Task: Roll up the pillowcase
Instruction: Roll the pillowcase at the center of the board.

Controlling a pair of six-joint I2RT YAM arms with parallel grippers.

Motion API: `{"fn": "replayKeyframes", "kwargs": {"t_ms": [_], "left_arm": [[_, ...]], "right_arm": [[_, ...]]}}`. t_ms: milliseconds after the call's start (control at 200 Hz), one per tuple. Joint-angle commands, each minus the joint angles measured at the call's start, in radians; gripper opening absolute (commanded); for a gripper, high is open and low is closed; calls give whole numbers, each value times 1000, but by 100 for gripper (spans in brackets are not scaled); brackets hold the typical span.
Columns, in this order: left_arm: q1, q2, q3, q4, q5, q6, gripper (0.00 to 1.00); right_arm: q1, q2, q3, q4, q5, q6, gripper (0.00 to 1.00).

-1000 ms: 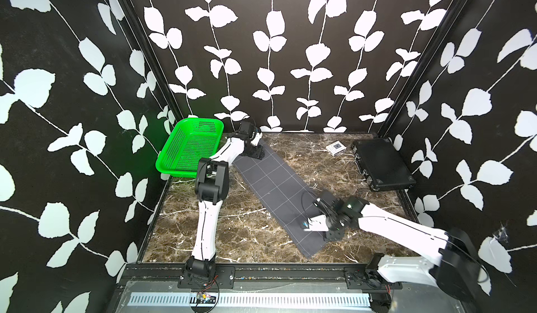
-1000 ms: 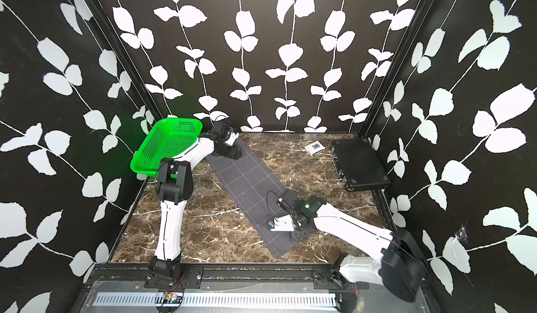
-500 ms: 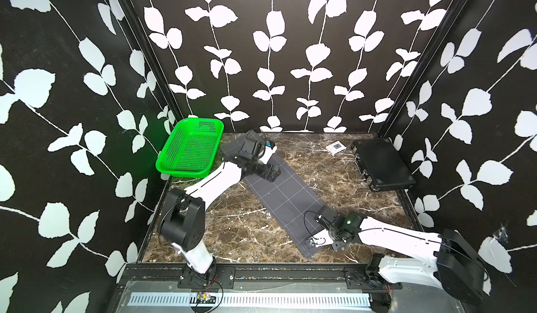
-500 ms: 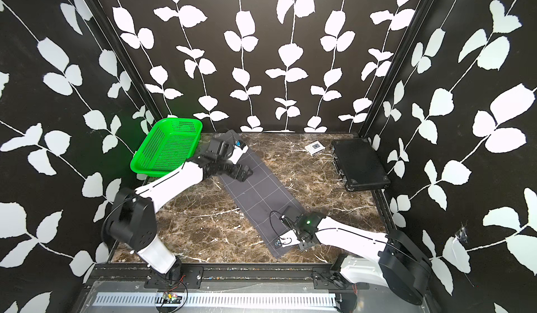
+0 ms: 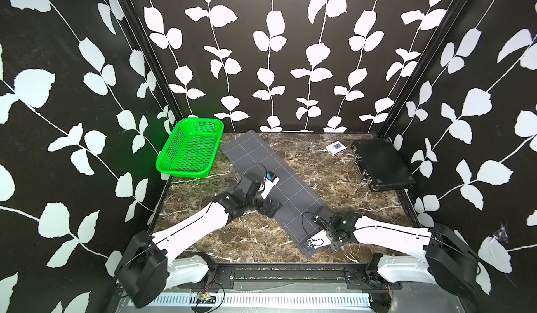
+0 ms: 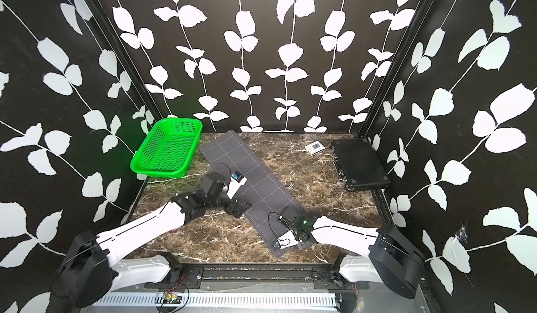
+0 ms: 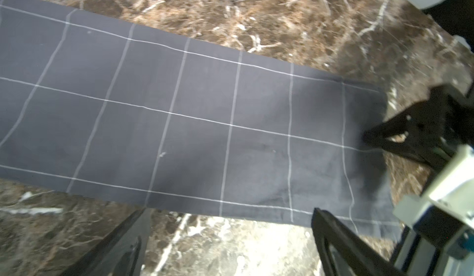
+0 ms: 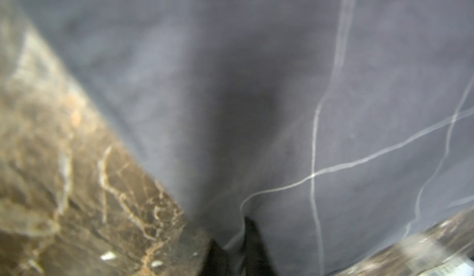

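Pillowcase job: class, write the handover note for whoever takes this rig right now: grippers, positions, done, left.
Left gripper: open, over one long edge of the pillowcase, mid-length.
Right gripper: shut on its near end.
Pillowcase: flat narrow strip lying diagonally on the table, far end beside the green basket.
Done: folded to a strip.
Left: the whole roll; no turn made yet.

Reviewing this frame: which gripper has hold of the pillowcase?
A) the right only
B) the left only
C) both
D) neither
A: in the right wrist view the right gripper is shut with the pillowcase puckered up between its fingers. The left gripper stands open at the strip's long edge and grips nothing.
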Motion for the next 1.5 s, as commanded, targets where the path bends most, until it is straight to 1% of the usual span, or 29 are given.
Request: {"fn": "replayKeyframes", "kwargs": {"t_ms": [0, 40, 130, 240, 420, 580, 685, 880, 1120, 1275, 1495], "left_arm": [[-65, -54, -60, 95, -20, 29, 99], [-90, -55, -73, 99, -24, 52, 99], [-140, -57, -95, 107, -34, 77, 99], [-198, -71, -142, 165, -34, 100, 99], [-246, -65, -191, 222, -37, 124, 99], [-248, -94, -208, 188, -46, 129, 99], [-248, -126, -231, 164, -25, 118, 99], [-248, -144, -257, 126, -6, 104, 99], [-248, -170, -282, 90, -11, 107, 99], [-247, -232, -293, 66, -63, 84, 99], [-239, -285, -312, 30, -64, 36, 98]], "right_arm": [[7, 2, 18, -36, -30, 6, 2], [8, -9, 26, -51, -25, 4, 0], [8, -32, 60, -107, -11, -7, 0], [5, -65, 80, -129, -4, -45, 0], [-20, -32, 132, -132, -43, -88, 0], [-59, 7, 191, -105, -62, -120, 0], [-66, 44, 221, -93, -84, -144, 1], [-101, 108, 270, -41, -126, -175, 3], [-102, 193, 328, 40, -146, -182, 3], [-98, 225, 357, 48, -158, -184, 3], [-98, 258, 419, 33, -165, -187, 4]]}}
